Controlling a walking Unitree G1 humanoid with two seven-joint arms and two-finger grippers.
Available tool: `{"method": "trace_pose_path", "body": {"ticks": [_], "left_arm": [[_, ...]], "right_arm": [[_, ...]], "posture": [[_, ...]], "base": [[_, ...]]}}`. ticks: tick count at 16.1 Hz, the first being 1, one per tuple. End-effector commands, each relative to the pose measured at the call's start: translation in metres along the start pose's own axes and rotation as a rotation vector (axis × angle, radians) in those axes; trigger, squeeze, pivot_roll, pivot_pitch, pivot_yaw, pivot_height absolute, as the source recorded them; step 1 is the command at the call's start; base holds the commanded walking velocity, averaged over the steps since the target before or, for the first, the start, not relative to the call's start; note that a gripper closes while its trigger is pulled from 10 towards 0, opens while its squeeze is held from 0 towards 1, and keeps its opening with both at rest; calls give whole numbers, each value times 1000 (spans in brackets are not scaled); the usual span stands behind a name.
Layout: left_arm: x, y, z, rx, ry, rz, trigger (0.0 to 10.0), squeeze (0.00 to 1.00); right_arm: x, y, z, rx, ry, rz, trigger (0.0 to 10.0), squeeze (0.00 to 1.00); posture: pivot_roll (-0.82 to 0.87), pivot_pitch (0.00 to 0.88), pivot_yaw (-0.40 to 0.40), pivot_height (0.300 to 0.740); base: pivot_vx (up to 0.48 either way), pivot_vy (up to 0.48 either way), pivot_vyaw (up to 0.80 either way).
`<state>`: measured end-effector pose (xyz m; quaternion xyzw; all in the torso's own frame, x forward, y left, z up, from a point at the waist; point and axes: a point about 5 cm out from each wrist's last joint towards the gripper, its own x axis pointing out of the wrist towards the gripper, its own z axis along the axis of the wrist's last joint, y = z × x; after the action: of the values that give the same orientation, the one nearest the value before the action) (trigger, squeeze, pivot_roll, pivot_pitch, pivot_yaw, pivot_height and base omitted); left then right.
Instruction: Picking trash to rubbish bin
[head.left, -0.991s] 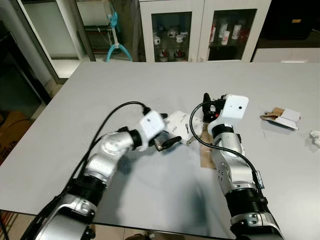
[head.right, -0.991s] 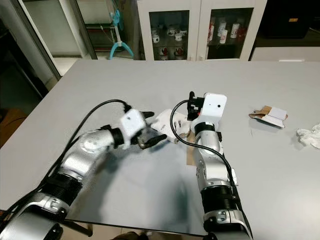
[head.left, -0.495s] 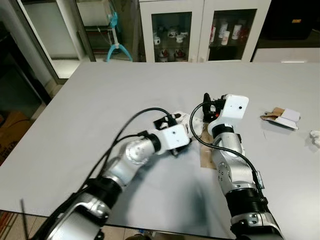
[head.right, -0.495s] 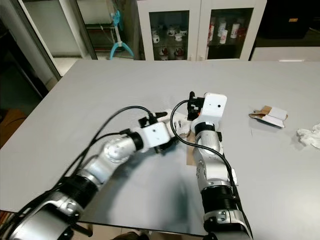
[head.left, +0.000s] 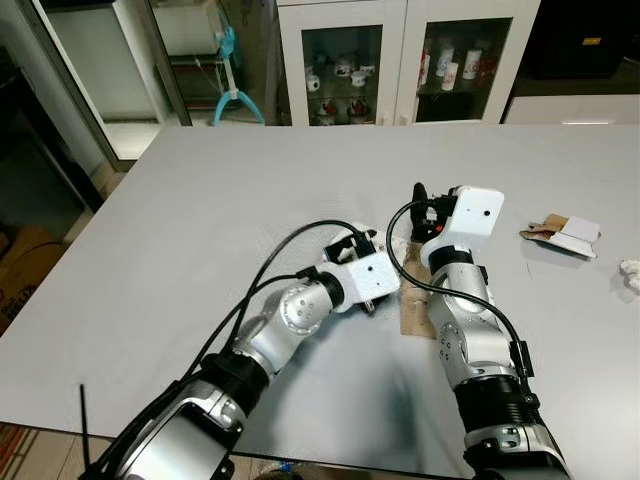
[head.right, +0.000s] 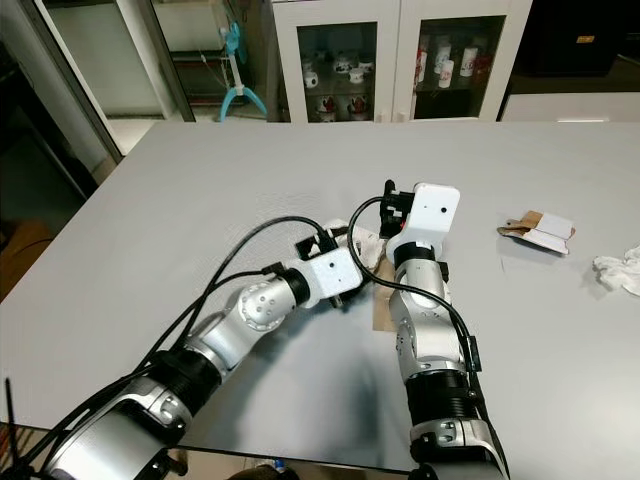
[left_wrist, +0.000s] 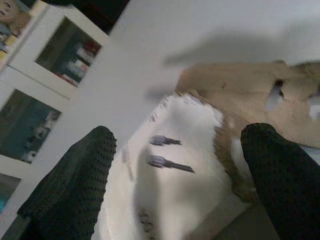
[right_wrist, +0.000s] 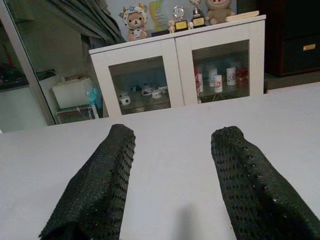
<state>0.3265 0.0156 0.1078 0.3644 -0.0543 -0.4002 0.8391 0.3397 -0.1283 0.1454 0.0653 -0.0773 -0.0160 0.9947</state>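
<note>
A crumpled white wrapper (head.left: 388, 243) lies mid-table, partly on a flat brown cardboard piece (head.left: 411, 308). My left gripper (head.left: 357, 243) reaches across to it. In the left wrist view the wrapper (left_wrist: 175, 170) sits between the two spread black fingers (left_wrist: 75, 185), so my left gripper (left_wrist: 177, 142) is open around it, with the cardboard (left_wrist: 250, 95) just beyond. My right gripper (head.left: 425, 200) stands raised right beside the wrapper, pointing toward the far cabinet. It is open with nothing between its fingers (right_wrist: 95, 185).
On the grey table (head.left: 240, 180), a folded brown-and-white carton scrap (head.left: 562, 232) lies at the right and a crumpled tissue (head.right: 620, 270) at the far right edge. A white glass-door cabinet (head.left: 400, 60) stands behind the table. A dark doorway is at the left.
My left arm has stretched forward and to the right, bringing its open fingers from short of the wrapper to either side of it. The right arm barely moved.
</note>
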Motion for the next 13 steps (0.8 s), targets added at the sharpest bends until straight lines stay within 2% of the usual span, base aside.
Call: {"method": "trace_pose_path", "body": {"ticks": [1,5,13], "left_arm": [[3,1,0,34,20,-12,10000,0],[6,-3,-5,62,67,-20,10000,0],[11,-4,-14,51,170,74,10000,0]], "right_arm": [[1,4,4,5,-5,12,10000,0],[1,4,3,5,-3,9,10000,0],[1,5,3,7,-1,7,10000,0]], "posture": [[27,17,119,740],[24,16,120,740],[21,10,121,740]], "base": [[0,0,0],[0,0,0],[0,0,0]]}}
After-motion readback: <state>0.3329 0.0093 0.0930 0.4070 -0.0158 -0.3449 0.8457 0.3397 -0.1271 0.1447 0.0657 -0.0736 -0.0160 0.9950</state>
